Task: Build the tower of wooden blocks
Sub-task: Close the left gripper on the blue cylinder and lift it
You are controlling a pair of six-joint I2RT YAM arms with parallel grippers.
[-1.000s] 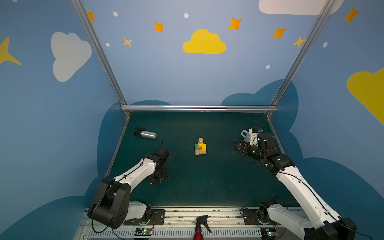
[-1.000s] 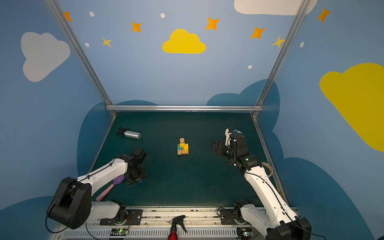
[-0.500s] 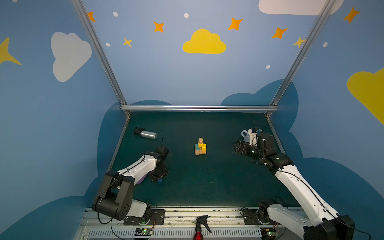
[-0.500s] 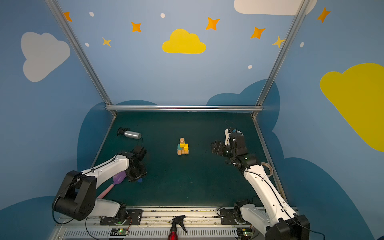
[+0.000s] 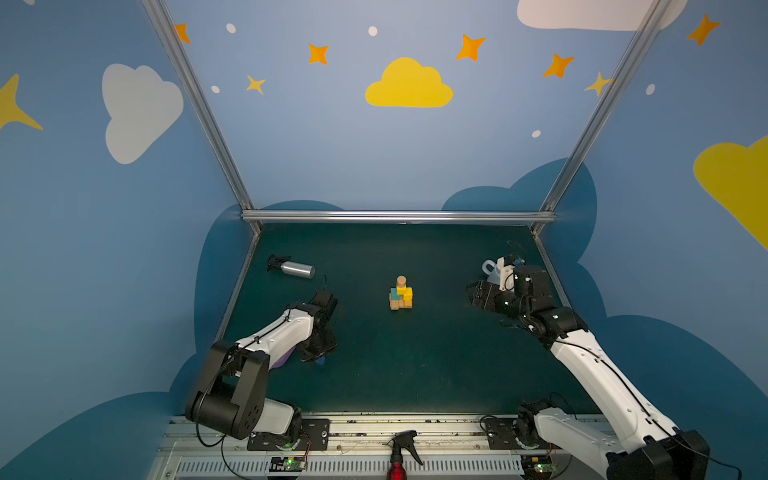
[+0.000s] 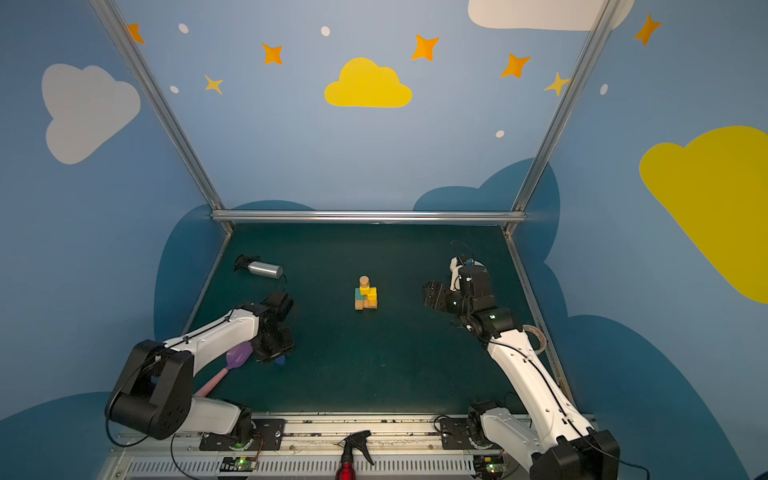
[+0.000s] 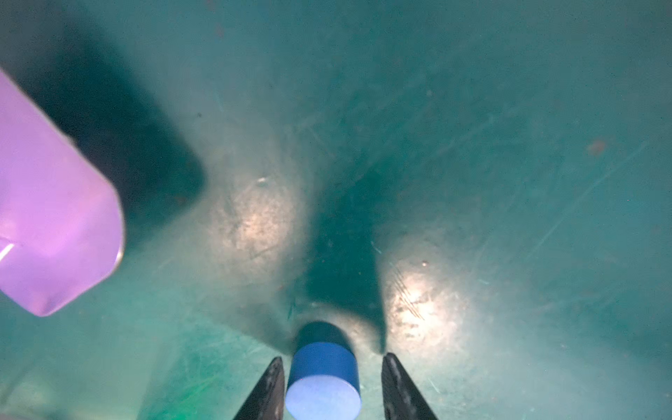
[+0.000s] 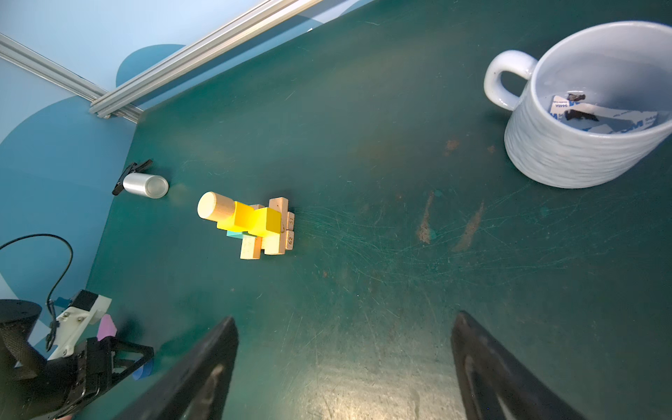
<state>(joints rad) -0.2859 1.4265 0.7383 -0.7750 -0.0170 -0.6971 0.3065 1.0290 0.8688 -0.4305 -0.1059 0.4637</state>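
Your left gripper [image 7: 331, 356] just dropped astride the short blue wood cylinder [image 7: 323, 382], jaws narrowed, not pinching (the tan-and-yellow block tower [image 5: 401, 295] is at two o'clock); right gripper [image 8: 344, 317] gapes empty.

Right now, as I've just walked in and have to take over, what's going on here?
The left gripper is low over the mat with its jaws astride a blue cylinder, not yet clamped. The tower stands mid-table, a tan cylinder on top. The right gripper hangs open and empty near the mug.
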